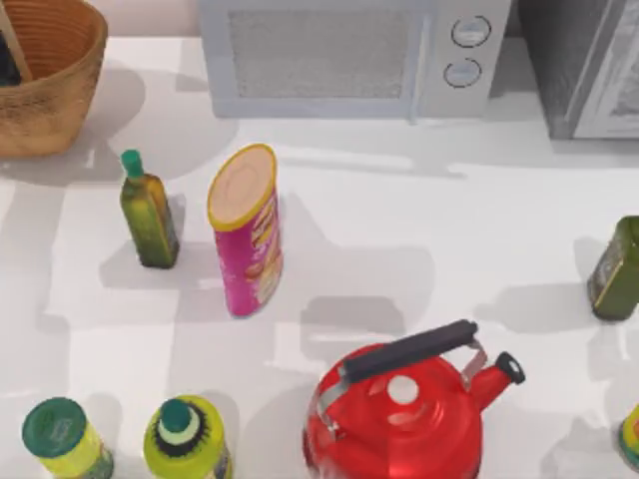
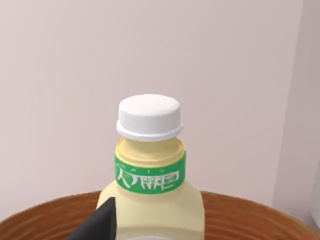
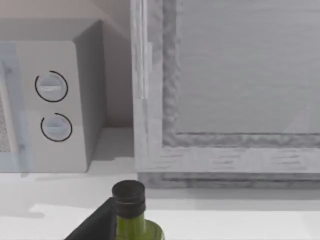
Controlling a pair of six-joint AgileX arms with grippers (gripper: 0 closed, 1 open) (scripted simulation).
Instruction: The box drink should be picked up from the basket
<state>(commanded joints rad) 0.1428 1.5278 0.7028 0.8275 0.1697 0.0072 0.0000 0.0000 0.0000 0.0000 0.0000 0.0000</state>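
Observation:
The basket (image 1: 60, 90), light brown wicker, stands at the table's far left corner. Its rim (image 2: 240, 215) curves below the box drink (image 2: 150, 200). The drink is pale yellow, with a white cap and a green band, and stands upright close in front of the left wrist camera. A dark part of my left gripper (image 2: 97, 225) overlaps the drink's side. In the top view a tan straight-edged strip (image 1: 12, 42) shows inside the basket, with a dark shape beside it. My right gripper (image 3: 95, 225) hangs near a dark-capped green bottle (image 3: 131, 220) at the table's right.
A microwave (image 1: 349, 55) and a grey cabinet (image 1: 589, 60) line the back. On the table stand an oil bottle (image 1: 148, 215), a pink crisp tube (image 1: 248, 235), a red kettle (image 1: 399, 414), a green bottle (image 1: 614, 269) and two yellow-green bottles (image 1: 65, 439) (image 1: 185, 439).

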